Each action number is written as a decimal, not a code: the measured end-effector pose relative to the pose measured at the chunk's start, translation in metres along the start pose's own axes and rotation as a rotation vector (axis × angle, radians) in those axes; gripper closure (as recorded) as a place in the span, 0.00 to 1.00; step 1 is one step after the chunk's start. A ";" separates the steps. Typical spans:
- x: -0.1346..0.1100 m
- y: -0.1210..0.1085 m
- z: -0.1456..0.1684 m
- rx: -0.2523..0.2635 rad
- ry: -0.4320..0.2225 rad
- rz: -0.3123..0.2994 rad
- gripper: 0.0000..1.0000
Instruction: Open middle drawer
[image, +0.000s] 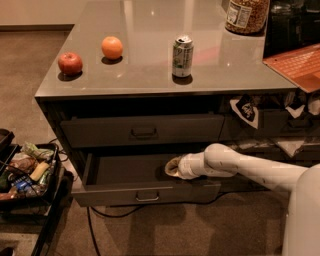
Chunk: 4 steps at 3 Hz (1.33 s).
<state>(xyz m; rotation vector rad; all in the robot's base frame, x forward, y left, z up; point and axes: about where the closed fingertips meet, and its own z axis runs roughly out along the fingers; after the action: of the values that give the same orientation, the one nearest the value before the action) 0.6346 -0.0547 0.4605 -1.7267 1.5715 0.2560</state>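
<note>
Most of the job looks done: the middle drawer (110, 194) juts out past the desk's (150, 70) front edge, the tool (172, 167) inside it, its grip I cannot tell.

Countertop (150, 75), upper centre: smooth grey, glossy, reflective. Can (182, 56): shiny metal. Middle drawer (110, 196), lower centre: matt dark grey front, small metal pull (147, 196). Gripper (171, 167), frame centre, inside that drawer: pale, dull finish. Arm (250, 169): smooth white plastic, slight sheen. Floor (240, 225): rough carpet.
</note>
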 end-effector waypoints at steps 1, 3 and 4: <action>0.016 0.003 -0.008 -0.034 -0.087 0.077 1.00; 0.022 0.007 -0.001 -0.056 -0.060 0.097 1.00; 0.037 0.017 -0.002 -0.080 -0.004 0.140 1.00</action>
<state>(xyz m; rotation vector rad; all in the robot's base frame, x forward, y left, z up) 0.6268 -0.0832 0.4321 -1.6769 1.7016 0.3966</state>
